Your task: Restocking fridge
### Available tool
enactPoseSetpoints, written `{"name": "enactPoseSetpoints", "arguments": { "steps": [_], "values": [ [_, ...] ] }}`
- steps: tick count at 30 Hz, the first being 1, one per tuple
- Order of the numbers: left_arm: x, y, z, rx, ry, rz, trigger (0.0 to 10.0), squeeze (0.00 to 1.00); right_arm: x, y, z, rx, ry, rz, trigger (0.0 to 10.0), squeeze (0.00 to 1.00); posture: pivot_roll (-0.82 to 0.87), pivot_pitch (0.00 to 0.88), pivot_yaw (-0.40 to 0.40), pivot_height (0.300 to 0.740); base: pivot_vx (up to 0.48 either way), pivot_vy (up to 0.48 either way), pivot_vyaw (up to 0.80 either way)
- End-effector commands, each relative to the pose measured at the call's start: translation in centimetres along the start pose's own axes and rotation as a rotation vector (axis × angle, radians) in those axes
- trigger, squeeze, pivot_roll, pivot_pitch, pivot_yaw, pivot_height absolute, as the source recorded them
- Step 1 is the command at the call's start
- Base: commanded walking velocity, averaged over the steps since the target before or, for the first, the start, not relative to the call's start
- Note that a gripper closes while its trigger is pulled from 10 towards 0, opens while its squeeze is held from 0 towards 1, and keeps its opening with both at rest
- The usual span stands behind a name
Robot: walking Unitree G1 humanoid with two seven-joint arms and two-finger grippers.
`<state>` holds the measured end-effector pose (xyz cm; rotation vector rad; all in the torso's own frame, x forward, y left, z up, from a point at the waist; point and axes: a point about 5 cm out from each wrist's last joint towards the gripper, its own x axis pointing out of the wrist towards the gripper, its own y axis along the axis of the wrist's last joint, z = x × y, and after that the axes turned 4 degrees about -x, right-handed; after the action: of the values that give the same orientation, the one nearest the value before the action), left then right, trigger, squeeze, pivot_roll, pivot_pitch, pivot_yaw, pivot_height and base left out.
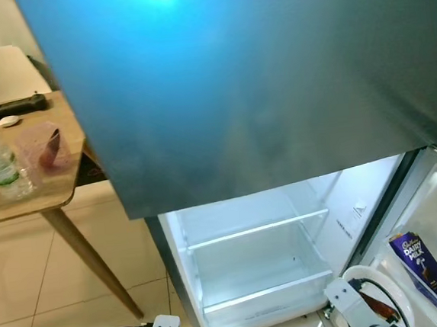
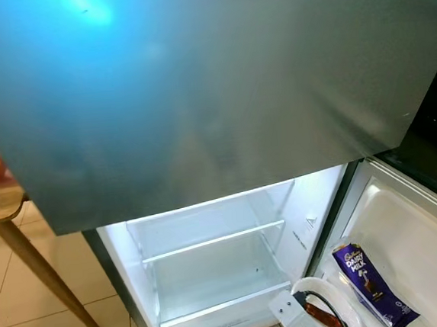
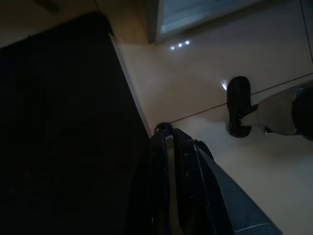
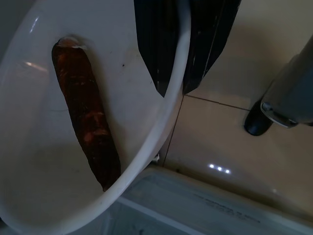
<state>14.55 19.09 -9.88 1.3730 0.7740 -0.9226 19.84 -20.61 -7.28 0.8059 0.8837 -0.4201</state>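
right gripper [image 4: 172,88] nearest the camera, low at the right edge of the fridge opening, fingers pinched on the rim of a white bowl [image 4: 39,196], one finger inside the wall and one outside; bowl carries a dark reddish root vegetable, lying flat on the bowl floor, long axis running away from the fingers toward the far rim; left gripper [image 3: 168,166] hangs idle low on the left over the tiled floor, fingers pressed together, empty as far as the dim view allows.

just beyond the bowl, the open lower fridge compartment [image 1: 251,268], lit, with a glass shelf [image 1: 259,230] and a bare floor below it; it lies ahead and to the left of the right gripper, so the right arm is the nearer one for the placement; door bin [image 2: 409,246] to the right holds a Cadbury chocolate bar [image 2: 366,280].

farther left, wooden table [image 1: 30,203] with water bottles [image 1: 0,163].
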Motion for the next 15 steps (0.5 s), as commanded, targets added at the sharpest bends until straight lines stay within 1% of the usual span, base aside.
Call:
{"name": "enactPoseSetpoints", "arguments": {
  "steps": [1, 5, 8, 11, 12, 14, 15],
  "values": [
    [0.0, -0.2, 0.2, 0.03, -0.01, -0.013, 10.0, 0.0, 0.1, 0.5, 0.2, -0.036, -0.003, 0.022, 10.0, 0.0, -0.03, 0.0, -0.018, 0.74, 0.0, -0.304, 0.0],
    [0.1, 0.0, 0.3, 0.048, -0.016, -0.012, 10.0, 0.0, 0.1, 1.1, 0.5, -0.056, -0.004, 0.041, 10.0, 0.0, -0.03, 0.0, -0.016, 0.74, 0.0, -0.425, 0.0],
    [0.1, 0.2, 0.3, 0.042, 0.006, 0.001, 10.0, 0.0, 0.2, 1.9, 0.6, -0.089, 0.001, 0.069, 10.0, 0.0, -0.03, 0.0, -0.017, 0.74, 0.0, -0.464, 0.0],
    [0.1, 0.2, 0.2, 0.039, 0.012, 0.003, 10.0, 0.0, 0.3, 2.1, 0.6, -0.097, 0.002, 0.077, 10.0, 0.0, -0.03, 0.0, -0.017, 0.74, 0.0, -0.461, 0.0],
    [0.1, 0.3, 0.2, 0.037, 0.011, 0.004, 10.0, 0.0, 0.3, 2.6, 0.7, -0.124, 0.006, 0.096, 10.0, 0.0, -0.03, 0.0, -0.017, 0.74, 0.0, 0.0, 0.0],
    [0.1, 0.3, 0.2, 0.037, 0.011, 0.004, 10.0, 0.0, 0.3, 2.6, 0.7, -0.124, 0.006, 0.096, 10.0, 0.0, -0.03, 0.0, -0.017, 0.74, 0.0, 0.0, 0.0],
    [0.1, 0.4, 0.2, 0.032, 0.008, 0.005, 10.0, 0.0, 0.3, 2.9, 0.6, -0.143, 0.008, 0.107, 10.0, 0.0, -0.03, 0.0, -0.017, 0.74, 0.0, 0.0, 0.0]
  ]
}}
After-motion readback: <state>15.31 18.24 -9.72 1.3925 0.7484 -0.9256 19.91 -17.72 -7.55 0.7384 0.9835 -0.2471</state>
